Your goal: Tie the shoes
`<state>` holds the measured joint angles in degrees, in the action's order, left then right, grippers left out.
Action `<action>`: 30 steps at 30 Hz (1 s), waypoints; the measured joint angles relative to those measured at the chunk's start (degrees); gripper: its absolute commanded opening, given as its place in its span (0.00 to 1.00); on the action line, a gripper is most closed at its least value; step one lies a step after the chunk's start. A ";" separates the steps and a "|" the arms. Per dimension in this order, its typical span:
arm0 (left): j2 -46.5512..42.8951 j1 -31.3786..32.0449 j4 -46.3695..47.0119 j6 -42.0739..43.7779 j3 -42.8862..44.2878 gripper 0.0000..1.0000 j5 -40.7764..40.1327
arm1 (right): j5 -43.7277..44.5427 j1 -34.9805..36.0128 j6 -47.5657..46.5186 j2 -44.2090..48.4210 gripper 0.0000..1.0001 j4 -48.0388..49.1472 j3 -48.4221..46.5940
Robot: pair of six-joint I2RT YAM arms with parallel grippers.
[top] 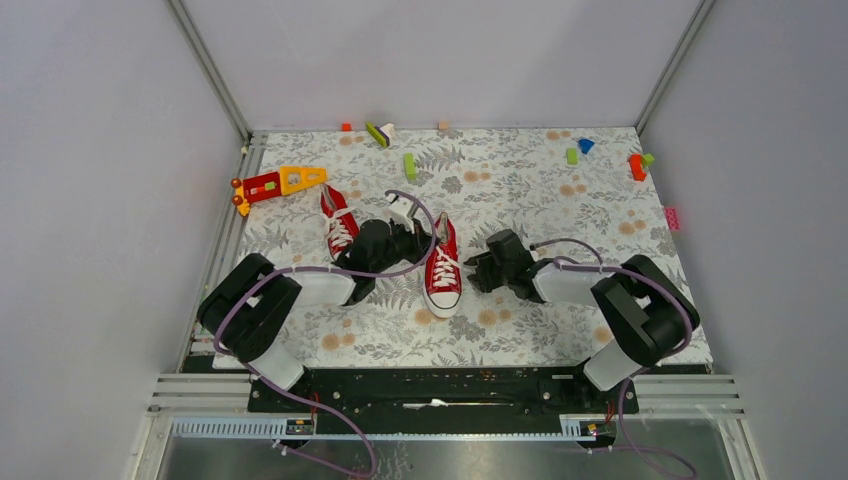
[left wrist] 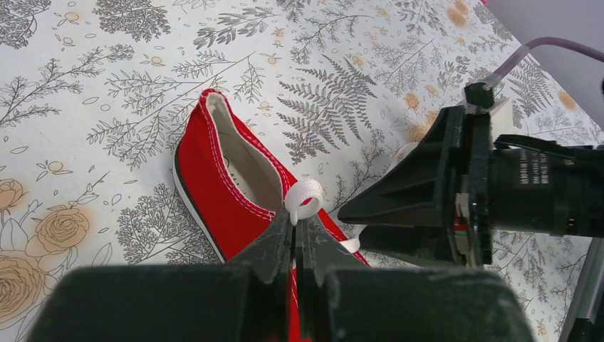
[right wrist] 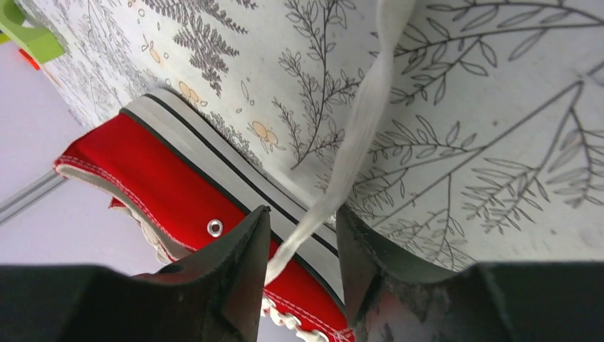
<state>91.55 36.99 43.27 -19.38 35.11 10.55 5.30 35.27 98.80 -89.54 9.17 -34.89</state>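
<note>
Two red shoes with white laces lie on the floral mat: one [top: 340, 222] at the left, one [top: 442, 265] in the middle with its toe toward me. My left gripper [top: 418, 238] sits at the middle shoe's left side. In the left wrist view that gripper [left wrist: 293, 218] is shut on a small loop of white lace [left wrist: 306, 199] above the red shoe [left wrist: 221, 178]. My right gripper [top: 478, 272] is at that shoe's right side. Its jaws [right wrist: 303, 215] stand open, and a white lace [right wrist: 363, 121] runs between them without being pinched, beside the shoe's sole [right wrist: 199, 153].
A red-and-yellow toy piece [top: 280, 182] lies at the back left. Small blocks are scattered along the back: green [top: 409, 165], blue [top: 585, 145], red-orange [top: 637, 166]. A pink piece [top: 672, 217] sits at the mat's right edge. Grey walls close in three sides.
</note>
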 measured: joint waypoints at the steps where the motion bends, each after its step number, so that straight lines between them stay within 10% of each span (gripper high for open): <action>1: 0.00 -0.09 -0.02 -0.26 0.00 0.00 0.15 | 0.15 0.00 0.13 -0.94 0.25 0.90 -0.42; 4: 0.00 -0.26 -0.11 -1.05 0.00 0.00 0.46 | 1.25 0.00 0.22 -2.38 0.00 1.66 -0.68; 20: 0.07 -5.62 -7.28 -8.74 -0.02 0.00 2.29 | 0.81 -8.57 -24.76 2.58 0.00 2.91 -2.21; 30: -0.15 -3.39 -10.82 5.99 1.46 0.00 2.49 | -21.05 -11.65 -48.65 1.36 0.00 13.70 -6.47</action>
<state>91.39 33.61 32.45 -13.39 36.58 13.04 -15.75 23.62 50.15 -88.18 22.87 -41.36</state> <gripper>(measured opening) 0.014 0.014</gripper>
